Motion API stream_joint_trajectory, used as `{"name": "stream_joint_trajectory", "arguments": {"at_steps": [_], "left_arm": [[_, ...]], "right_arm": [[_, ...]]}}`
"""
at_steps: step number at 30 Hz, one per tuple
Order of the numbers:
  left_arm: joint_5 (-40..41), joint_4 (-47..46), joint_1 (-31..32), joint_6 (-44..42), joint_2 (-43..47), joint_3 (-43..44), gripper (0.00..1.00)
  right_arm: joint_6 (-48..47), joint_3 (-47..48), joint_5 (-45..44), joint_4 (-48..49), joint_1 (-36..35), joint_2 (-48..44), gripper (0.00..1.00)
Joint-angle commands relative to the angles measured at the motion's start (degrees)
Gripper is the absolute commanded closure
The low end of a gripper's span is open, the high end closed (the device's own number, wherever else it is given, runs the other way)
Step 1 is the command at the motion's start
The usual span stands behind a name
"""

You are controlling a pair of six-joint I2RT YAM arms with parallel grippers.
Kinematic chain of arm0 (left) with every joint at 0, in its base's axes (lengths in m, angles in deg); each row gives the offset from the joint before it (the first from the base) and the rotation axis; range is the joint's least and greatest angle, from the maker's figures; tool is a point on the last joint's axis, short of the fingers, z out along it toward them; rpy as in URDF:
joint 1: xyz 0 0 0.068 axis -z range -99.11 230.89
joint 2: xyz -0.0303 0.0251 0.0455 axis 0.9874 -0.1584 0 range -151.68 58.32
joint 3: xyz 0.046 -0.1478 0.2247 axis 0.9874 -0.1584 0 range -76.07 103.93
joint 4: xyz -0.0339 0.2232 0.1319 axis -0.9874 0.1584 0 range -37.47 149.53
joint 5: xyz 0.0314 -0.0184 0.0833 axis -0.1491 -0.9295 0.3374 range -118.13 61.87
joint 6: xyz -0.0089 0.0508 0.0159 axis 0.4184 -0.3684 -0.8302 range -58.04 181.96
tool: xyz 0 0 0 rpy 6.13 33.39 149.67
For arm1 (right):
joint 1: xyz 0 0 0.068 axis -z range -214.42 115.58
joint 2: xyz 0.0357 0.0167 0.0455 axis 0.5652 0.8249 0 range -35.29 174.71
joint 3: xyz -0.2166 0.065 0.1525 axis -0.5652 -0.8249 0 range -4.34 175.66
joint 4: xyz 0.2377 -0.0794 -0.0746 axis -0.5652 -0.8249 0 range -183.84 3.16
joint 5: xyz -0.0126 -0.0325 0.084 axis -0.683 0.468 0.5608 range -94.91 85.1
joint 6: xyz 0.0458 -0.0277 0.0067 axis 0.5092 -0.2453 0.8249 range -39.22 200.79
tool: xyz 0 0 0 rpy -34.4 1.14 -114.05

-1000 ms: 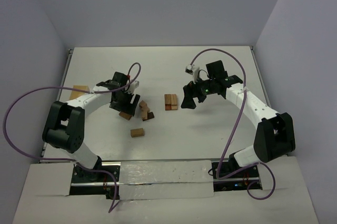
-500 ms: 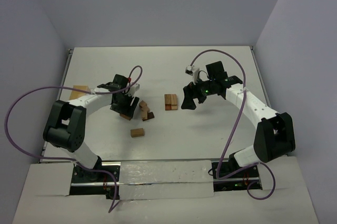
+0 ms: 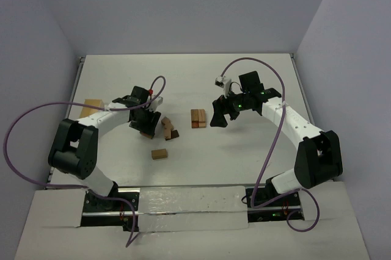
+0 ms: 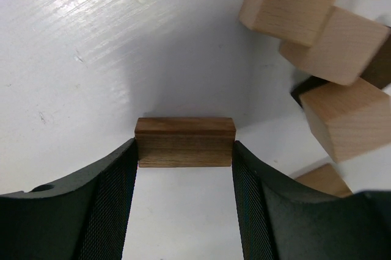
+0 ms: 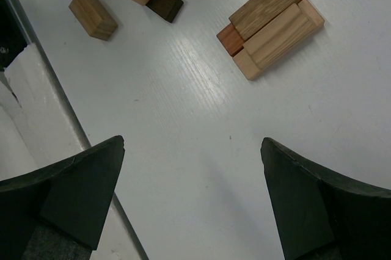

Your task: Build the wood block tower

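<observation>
White arms (image 3: 110, 116), black joints (image 3: 73, 147) and black claws (image 5: 192, 147) (purple cables (image 3: 249, 58) looping).

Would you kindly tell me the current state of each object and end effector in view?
left end effector, closed on the brown block's ends.
brown block, lying flat, gripped at both ends.
right end effector, open, empty.
tower, two layers high, untouched.
loose blocks, jumbled in a pile.
single tan block, lying flat, apart.
</observation>
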Motion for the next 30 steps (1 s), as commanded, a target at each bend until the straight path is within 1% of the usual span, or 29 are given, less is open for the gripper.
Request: {"name": "stream_joint_trajectory", "arguments": {"at_steps": [1, 8, 11, 15, 19, 24, 30], "left_arm": [[-1.67, 0.10, 2.95, -0.58, 6.11, 0.21, 0.77], [-3.64, 2.16, 8.92, 0.28, 10.84, 1.35, 0.85], [-4.67, 1.51, 10.37, 0.00, 13.20, 2.24, 0.85], [-5.51, -0.19, 13.95, -1.15, 14.75, 4.90, 0.85], [-5.85, -0.73, 17.71, -4.20, 12.58, 6.27, 0.86], [-10.01, 0.66, 18.09, -7.06, 8.52, 8.60, 0.87], [-12.38, -1.50, 18.16, -9.14, 5.32, 9.20, 0.87]], "right_arm": [[-0.22, -0.77, 0.53, 2.38, -0.22, -2.01, 0.00], [0.02, -0.78, 0.80, 2.63, -0.22, -2.01, 0.00], [-0.14, -0.96, 0.87, 2.63, -0.31, -2.10, 0.00], [-0.04, -1.00, 0.97, 2.72, -0.23, -1.92, 0.00], [-0.14, -0.41, 1.22, 2.46, -0.31, -1.66, 0.00], [-0.58, -0.76, 0.71, 2.00, -0.31, -2.12, 0.00], [-0.47, -0.87, 1.57, 1.95, -0.31, -1.95, 0.00]]}}
